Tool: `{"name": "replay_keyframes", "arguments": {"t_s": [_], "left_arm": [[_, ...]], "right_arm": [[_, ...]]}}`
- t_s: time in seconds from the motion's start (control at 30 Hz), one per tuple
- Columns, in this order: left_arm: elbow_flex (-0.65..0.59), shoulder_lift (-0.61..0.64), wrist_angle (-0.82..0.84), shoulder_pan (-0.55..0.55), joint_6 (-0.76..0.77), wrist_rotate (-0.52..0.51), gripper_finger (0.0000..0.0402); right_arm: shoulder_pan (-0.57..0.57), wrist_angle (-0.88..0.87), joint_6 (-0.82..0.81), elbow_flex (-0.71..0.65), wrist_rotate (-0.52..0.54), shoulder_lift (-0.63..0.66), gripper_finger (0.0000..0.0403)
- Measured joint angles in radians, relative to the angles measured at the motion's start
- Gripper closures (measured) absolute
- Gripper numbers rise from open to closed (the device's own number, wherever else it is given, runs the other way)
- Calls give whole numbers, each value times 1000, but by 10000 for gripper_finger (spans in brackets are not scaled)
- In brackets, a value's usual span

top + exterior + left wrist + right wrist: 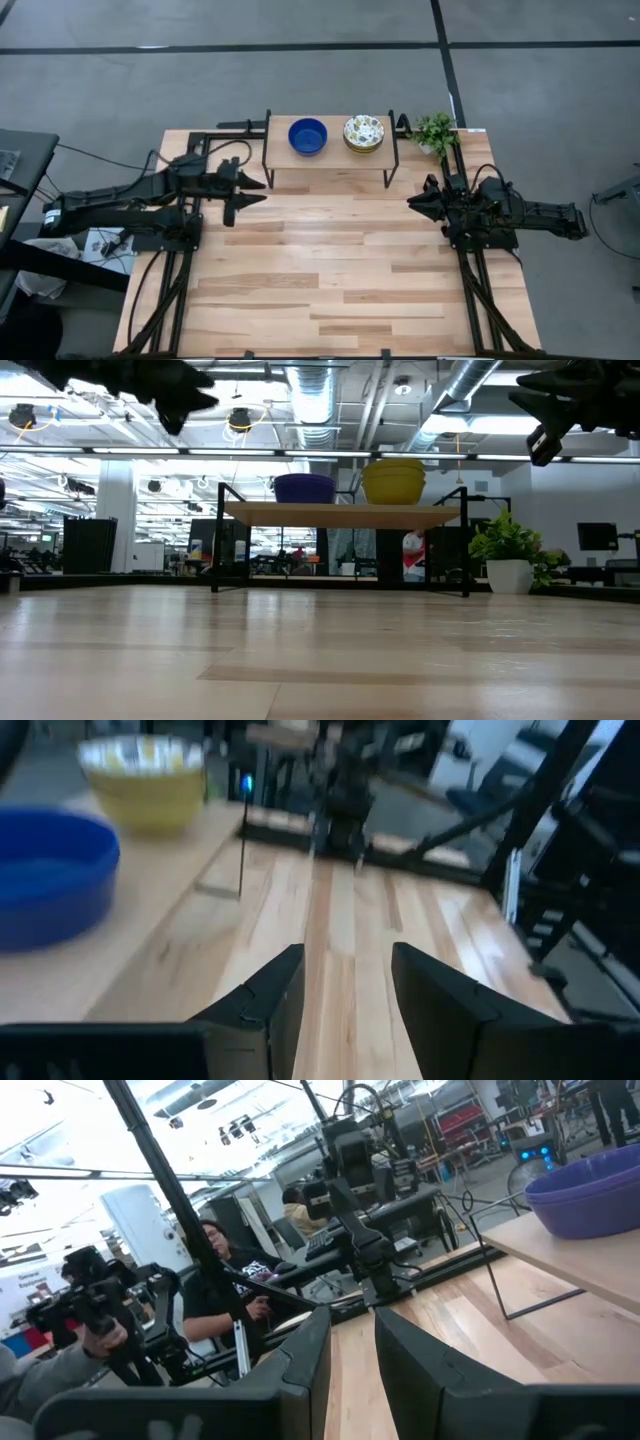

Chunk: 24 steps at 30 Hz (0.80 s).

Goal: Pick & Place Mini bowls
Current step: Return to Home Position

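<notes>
Mini bowls: blue bowls (307, 136) and floral bowls (363, 132) are sitting side by side on the shelf (330, 157); placing appears complete. Arms: left end effector (255, 190) and right end effector (415, 200) are hovering at opposite table (330, 280) sides, fingers parted, carrying nothing.

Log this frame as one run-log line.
glossy blue round bowls + floral-speckled white round bowls: on wooden shelf | left tool: open, empty, at table's left | right tool: open, empty, at table's right

Cobalt blue bowls (307, 136), cream bowls (364, 132) at their three o'clock speckled with multicoloured florals, black-framed pale wood shelf (335, 157), green plant (434, 130)
</notes>
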<state>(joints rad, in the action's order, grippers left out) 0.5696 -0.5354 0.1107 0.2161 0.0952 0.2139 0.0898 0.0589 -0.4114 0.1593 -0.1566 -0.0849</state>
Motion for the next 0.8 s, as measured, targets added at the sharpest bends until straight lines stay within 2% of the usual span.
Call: {"name": "replay_keyframes", "arguments": {"t_s": [0.17, 0.3, 0.43, 0.57, 0.8], "left_arm": [[-44, 157, -22, 0, 1, -2, 252], [-100, 273, -23, 0, 69, -2, 252], [-187, 346, -23, -11, 129, 16, 252], [-259, 408, -94, -28, 130, 26, 252], [-344, 540, -95, -30, 124, 28, 252]], "right_arm": [[0, 0, 0, 0, -1, 0, 331], [0, 0, 0, 0, -1, 0, 331], [0, 0, 0, 0, -1, 0, 331], [0, 0, 0, 0, -1, 0, 331], [0, 0, 0, 0, -2, 0, 331]]}}
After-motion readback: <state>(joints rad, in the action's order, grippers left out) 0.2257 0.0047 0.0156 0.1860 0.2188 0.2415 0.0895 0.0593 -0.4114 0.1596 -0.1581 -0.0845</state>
